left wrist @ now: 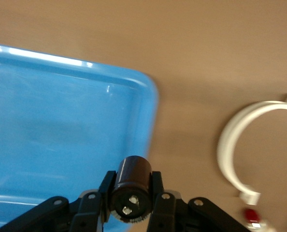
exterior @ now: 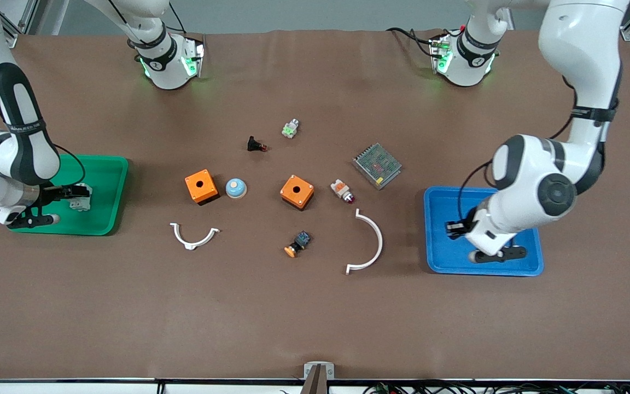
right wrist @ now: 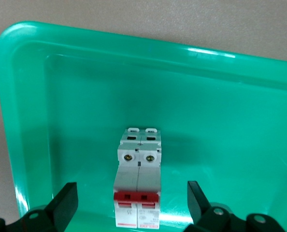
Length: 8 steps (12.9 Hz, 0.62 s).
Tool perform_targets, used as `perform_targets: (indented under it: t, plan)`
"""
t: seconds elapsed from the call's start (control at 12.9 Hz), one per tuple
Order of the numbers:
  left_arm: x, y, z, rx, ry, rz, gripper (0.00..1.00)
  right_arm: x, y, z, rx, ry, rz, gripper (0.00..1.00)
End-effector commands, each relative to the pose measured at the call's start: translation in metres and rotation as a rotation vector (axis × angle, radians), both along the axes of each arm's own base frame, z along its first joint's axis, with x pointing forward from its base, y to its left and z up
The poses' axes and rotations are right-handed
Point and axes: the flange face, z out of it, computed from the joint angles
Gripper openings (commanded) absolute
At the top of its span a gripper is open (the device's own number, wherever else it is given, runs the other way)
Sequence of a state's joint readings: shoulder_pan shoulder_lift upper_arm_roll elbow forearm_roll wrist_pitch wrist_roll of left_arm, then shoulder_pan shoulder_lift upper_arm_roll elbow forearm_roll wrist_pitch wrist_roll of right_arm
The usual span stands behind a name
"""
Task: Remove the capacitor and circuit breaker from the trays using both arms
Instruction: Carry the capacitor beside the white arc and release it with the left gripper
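The capacitor (left wrist: pixel 134 171), a stubby black cylinder with two metal pins on its end, is clamped between the fingers of my left gripper (left wrist: pixel 132 186). That gripper (exterior: pixel 453 229) hangs over the blue tray (exterior: pixel 512 268), high up near the rim that faces the table's middle (left wrist: pixel 148 121). The white-grey breaker (right wrist: pixel 138 169) with red levers lies in the green tray (right wrist: pixel 230 121). My right gripper (right wrist: pixel 132 200) is open, one finger on each side of the breaker and clear of it. In the front view this gripper (exterior: pixel 77 194) is over the green tray (exterior: pixel 104 191) with the breaker (exterior: pixel 81 203) under it.
Between the trays lie two orange boxes (exterior: pixel 201 186) (exterior: pixel 297 191), a blue dome (exterior: pixel 235 188), two white arcs (exterior: pixel 193 236) (exterior: pixel 369 243), an orange-capped button (exterior: pixel 297 244), a white-and-orange part (exterior: pixel 342 190), a metal mesh box (exterior: pixel 377 165), a black part (exterior: pixel 255 145) and a green-white part (exterior: pixel 290 129).
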<state>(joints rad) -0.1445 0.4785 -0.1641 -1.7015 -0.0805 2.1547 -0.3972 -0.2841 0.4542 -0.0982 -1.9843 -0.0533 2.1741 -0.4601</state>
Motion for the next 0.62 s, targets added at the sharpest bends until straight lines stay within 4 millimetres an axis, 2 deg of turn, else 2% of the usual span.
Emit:
perform_targets:
  t: [0.0, 0.08, 0.16, 0.23, 0.31, 0.54]
  plan:
    - [0.002, -0.078, -0.016, 0.010, 0.015, 0.072, 0.00, -0.001, -0.003, -0.006, -0.003, -0.011, 0.047, 0.99]
    - [0.000, -0.106, -0.028, 0.017, 0.018, 0.087, 0.00, -0.001, -0.003, -0.009, -0.001, -0.008, 0.050, 0.92]
    - [0.005, -0.131, -0.036, 0.014, 0.011, 0.123, 0.00, -0.002, -0.003, -0.011, 0.001, -0.003, 0.050, 0.66]
    - [0.005, -0.154, -0.045, 0.010, 0.010, 0.152, 0.00, -0.002, -0.003, -0.012, 0.002, 0.000, 0.050, 0.52]
    - [0.008, -0.170, -0.055, 0.007, -0.006, 0.179, 0.00, -0.002, -0.003, -0.012, 0.002, 0.000, 0.050, 0.44]
    - [0.000, -0.202, -0.090, -0.015, -0.062, 0.228, 0.00, -0.004, -0.001, -0.010, 0.010, 0.026, 0.041, 0.30]
